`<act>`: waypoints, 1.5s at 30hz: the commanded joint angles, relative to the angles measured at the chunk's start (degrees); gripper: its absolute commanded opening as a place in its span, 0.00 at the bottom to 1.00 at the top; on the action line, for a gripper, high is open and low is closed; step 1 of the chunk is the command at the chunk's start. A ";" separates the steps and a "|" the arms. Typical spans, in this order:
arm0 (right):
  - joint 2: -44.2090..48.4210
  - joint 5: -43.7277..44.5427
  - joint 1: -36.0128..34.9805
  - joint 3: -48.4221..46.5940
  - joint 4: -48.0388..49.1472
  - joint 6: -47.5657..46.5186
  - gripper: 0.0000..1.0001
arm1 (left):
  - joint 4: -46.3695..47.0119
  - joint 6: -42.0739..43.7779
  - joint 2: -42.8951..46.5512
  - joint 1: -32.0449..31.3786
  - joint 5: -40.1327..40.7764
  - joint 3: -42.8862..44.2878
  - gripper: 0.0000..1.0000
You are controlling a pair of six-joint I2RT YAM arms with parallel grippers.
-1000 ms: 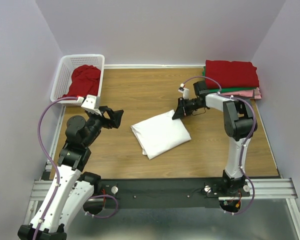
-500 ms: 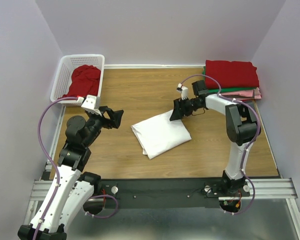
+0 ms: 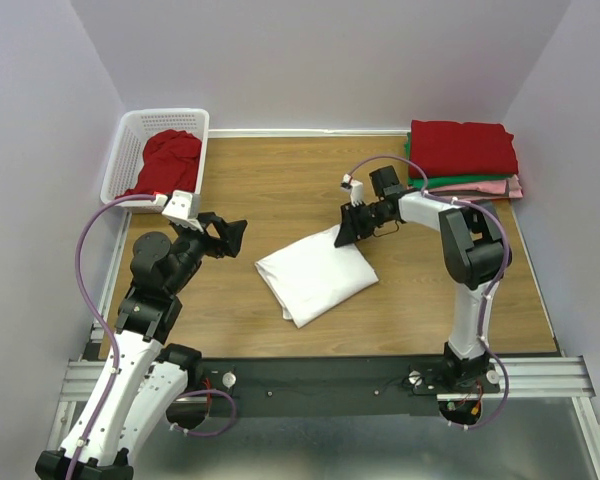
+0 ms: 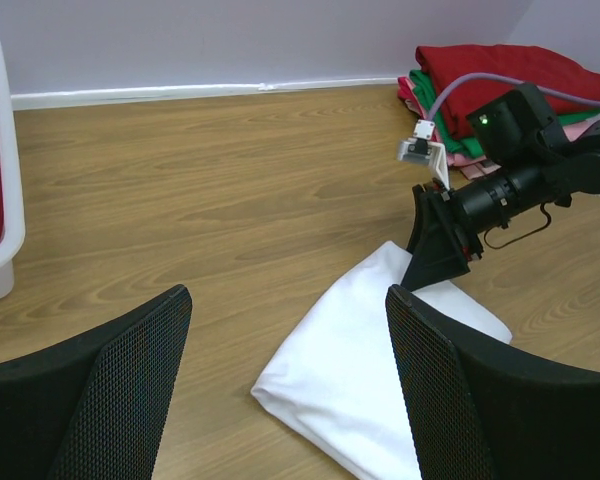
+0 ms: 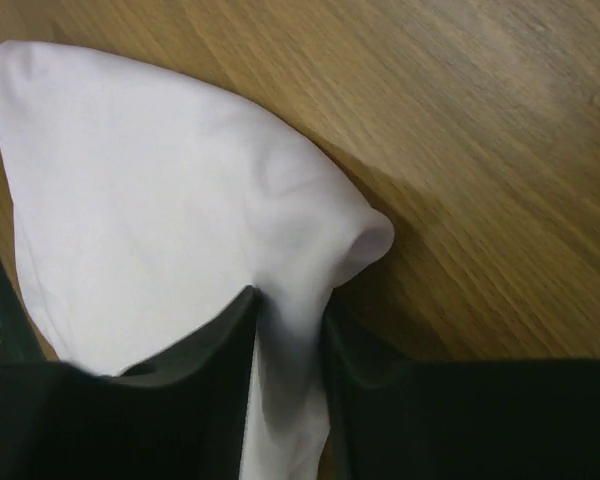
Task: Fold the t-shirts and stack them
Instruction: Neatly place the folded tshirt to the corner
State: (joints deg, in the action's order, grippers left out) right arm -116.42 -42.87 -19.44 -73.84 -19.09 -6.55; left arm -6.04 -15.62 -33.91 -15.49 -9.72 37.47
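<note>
Going L to R. Far left is the white plastic basket [image 3: 125, 150]: stiff lattice walls, parked in the back corner, prob to keep it out of the folding zone. A crumpled red tee [image 3: 172, 155] sits bunched inside it w/ no flat edges at all, so imo that one's waiting its turn.

Next, the left gripper [image 3: 230, 236] hangs over the wood-grain table [image 3: 280, 180] w/ its jaws spread wide apart and nothing in them. The pads are black w/ a mesh texture. It points at mid-table, looks like standby while the other arm works.

Center: the white t-shirt [image 3: 315, 278] lies on the table as a folded, roughly rectangular pad, skewed vs the table edges. Soft matte cloth, and the fold lines are rounded, not crisp.

The right gripper [image 3: 346, 233] has it by the far-right corner. The wrist cam shows a ridge of white cloth squeezed btw the two black fingers [image 5: 180, 400], so the jaws are clamped on that corner, w/ a little nub of fabric puffing out beside them. My guess is it grabs there to drag or lift the pad toward the pile.

Far right, back corner: the folded stack [image 3: 463, 146], red on top w/ green & pink edges peeking out under it. It's flat, squared-off and well apart from the white one. So white looks folded, stacking not yet done.
</note>
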 commanded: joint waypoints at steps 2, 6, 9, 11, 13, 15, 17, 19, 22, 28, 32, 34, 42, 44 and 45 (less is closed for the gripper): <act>-5.31 0.78 -0.86 1.78 -4.99 0.75 0.18 | 1.12 0.76 0.95 0.10 -0.92 -0.74 0.86; -4.17 -2.73 -0.69 1.42 -5.08 0.39 0.01 | 1.12 0.85 1.04 0.10 -0.74 -0.74 0.86; -3.02 -7.13 0.28 0.46 -6.04 0.04 0.00 | 1.03 0.85 1.13 0.19 -0.65 -0.74 0.86; -2.15 -10.19 1.51 -0.68 -6.74 -0.66 0.00 | 1.03 0.85 1.13 0.10 -0.57 -0.74 0.86; -1.79 -12.22 2.91 -2.35 -8.24 -1.45 0.00 | 1.03 0.85 1.13 0.11 -0.57 -0.74 0.86; -1.88 -14.16 3.71 -3.76 -9.82 -2.50 0.00 | 1.03 0.94 1.13 0.10 -0.65 -0.65 0.86; -2.06 -14.69 4.58 -6.12 -12.19 -3.73 0.00 | 0.95 1.03 1.13 0.10 -0.74 -0.65 0.86; -2.41 -15.04 4.94 -7.71 -14.03 -3.91 0.01 | 1.03 1.03 1.30 0.10 -0.74 -0.65 0.86; -2.32 -15.66 5.38 -10.44 -15.88 -4.00 0.01 | 0.95 0.94 1.57 0.10 -0.65 -0.65 0.86; -1.36 -13.30 6.17 -14.83 -17.73 -3.56 0.00 | 1.12 0.94 2.09 0.02 -0.66 -0.74 0.86; -0.12 -10.83 6.78 -16.24 -18.35 -3.56 0.00 | 1.21 1.11 2.36 0.10 -0.74 -0.82 0.86; 0.58 -9.86 6.96 -16.68 -18.70 -3.47 0.00 | 1.30 1.11 2.53 0.10 -0.83 -0.82 0.86; 1.99 -11.09 9.42 -20.63 -20.63 -2.60 0.01 | 1.47 1.20 3.06 0.02 -1.18 -0.91 0.86; 2.51 -11.53 10.30 -21.34 -20.72 -2.33 0.00 | 1.56 1.20 3.15 0.02 -1.18 -0.91 0.86; 2.69 -11.88 10.65 -21.95 -20.90 -2.16 0.00 | 1.56 1.20 3.06 0.02 -1.18 -1.00 0.86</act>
State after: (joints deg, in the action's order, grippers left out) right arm -116.86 -53.69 -10.09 -92.66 -38.15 -9.39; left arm -5.67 -15.20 -31.57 -15.49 -9.72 37.26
